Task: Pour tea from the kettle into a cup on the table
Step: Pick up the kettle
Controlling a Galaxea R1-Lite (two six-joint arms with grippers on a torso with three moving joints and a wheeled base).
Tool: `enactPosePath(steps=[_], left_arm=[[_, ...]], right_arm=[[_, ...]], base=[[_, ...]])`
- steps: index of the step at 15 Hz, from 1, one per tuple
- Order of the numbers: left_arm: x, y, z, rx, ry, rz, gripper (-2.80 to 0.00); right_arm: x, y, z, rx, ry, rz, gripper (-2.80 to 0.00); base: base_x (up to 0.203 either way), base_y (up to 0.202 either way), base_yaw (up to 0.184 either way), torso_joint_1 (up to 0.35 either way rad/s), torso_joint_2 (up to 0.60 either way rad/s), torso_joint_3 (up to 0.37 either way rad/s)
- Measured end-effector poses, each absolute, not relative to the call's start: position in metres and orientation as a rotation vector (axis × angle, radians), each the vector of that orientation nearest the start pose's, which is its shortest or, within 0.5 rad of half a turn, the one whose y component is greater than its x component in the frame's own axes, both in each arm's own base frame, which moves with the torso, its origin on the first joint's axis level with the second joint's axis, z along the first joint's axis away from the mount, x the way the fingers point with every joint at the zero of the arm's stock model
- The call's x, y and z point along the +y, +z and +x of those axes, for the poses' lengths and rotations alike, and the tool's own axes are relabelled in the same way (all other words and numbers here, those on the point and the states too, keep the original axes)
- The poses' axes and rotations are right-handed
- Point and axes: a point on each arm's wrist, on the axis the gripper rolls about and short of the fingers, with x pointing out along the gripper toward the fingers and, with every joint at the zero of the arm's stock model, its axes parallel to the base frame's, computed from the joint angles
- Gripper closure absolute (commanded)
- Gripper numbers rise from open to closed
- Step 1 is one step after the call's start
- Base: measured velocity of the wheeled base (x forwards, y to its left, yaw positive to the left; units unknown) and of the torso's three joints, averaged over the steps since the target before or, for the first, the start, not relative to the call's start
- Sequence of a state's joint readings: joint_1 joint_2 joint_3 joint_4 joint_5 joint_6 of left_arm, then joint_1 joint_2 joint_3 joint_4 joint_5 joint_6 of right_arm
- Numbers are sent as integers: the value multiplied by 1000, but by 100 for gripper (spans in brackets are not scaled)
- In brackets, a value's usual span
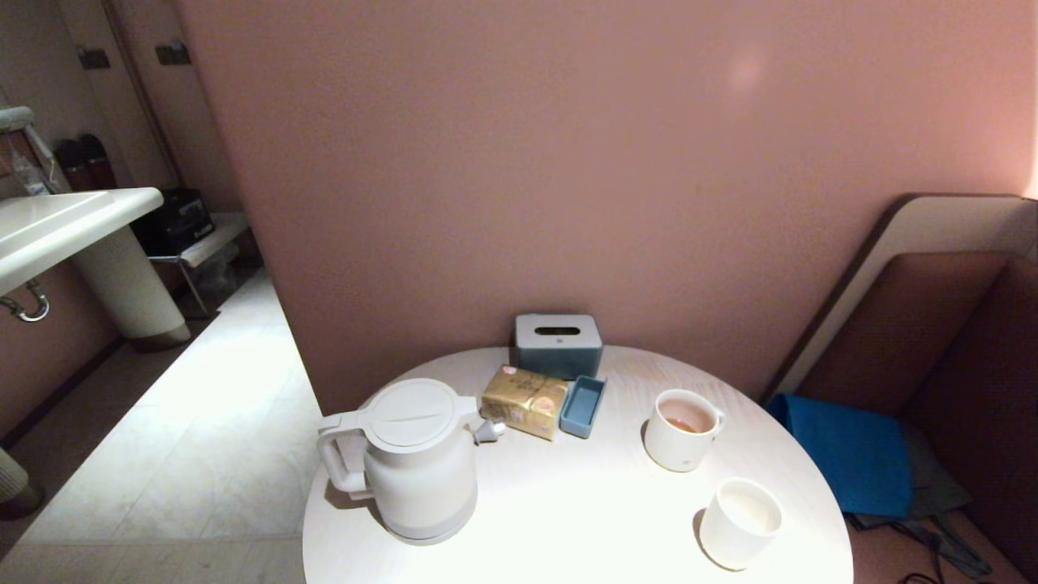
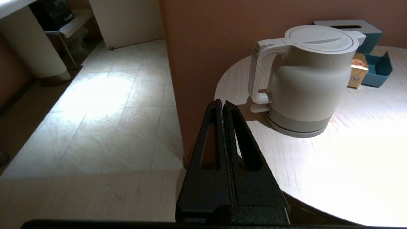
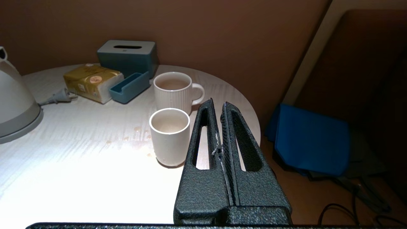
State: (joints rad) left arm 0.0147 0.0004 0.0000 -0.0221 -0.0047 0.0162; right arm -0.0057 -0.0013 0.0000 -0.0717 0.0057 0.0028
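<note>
The kettle (image 1: 420, 458) stands upright on the near left part of the table (image 1: 584, 519), at about eight o'clock from the table's middle, its loop handle (image 1: 336, 462) turned out toward nine o'clock and its spout side toward three. The cup (image 1: 739, 523) sits at about four o'clock, near the table's edge, well apart from the kettle; the mug (image 1: 683, 428) stands just beyond it.

Neither arm shows in the head view. The left gripper (image 2: 222, 106) hangs off the table's left edge with its fingers pressed together, empty. The handle lies up and to the right of its tips in the left wrist view, so this arm looks the nearer one for the grasp. The right gripper (image 3: 217, 105) is likewise closed and empty, well back from the cup.

The handle's opening runs vertically, so I judge a level approach from nine o'clock would suit, though depth is hard to read.
</note>
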Motion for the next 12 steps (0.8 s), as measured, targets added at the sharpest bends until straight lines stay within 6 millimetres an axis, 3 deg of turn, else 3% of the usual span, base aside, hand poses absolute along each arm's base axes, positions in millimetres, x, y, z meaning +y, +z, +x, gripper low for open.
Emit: enactPosePath(steps=[6, 9, 12], left_arm=[[-1, 81, -24, -23, 1, 30, 0], [-1, 129, -27, -67, -15, 4, 0], [-1, 185, -5, 11, -24, -27, 0]], right_arm=[[0, 83, -23, -74, -2, 3, 0], [0, 83, -23, -73, -1, 3, 0], [0, 83, -23, -74, -1, 2, 0]], base=[[0, 0, 0, 0, 0, 0], [0, 0, 0, 0, 0, 0], [0, 0, 0, 0, 0, 0]])
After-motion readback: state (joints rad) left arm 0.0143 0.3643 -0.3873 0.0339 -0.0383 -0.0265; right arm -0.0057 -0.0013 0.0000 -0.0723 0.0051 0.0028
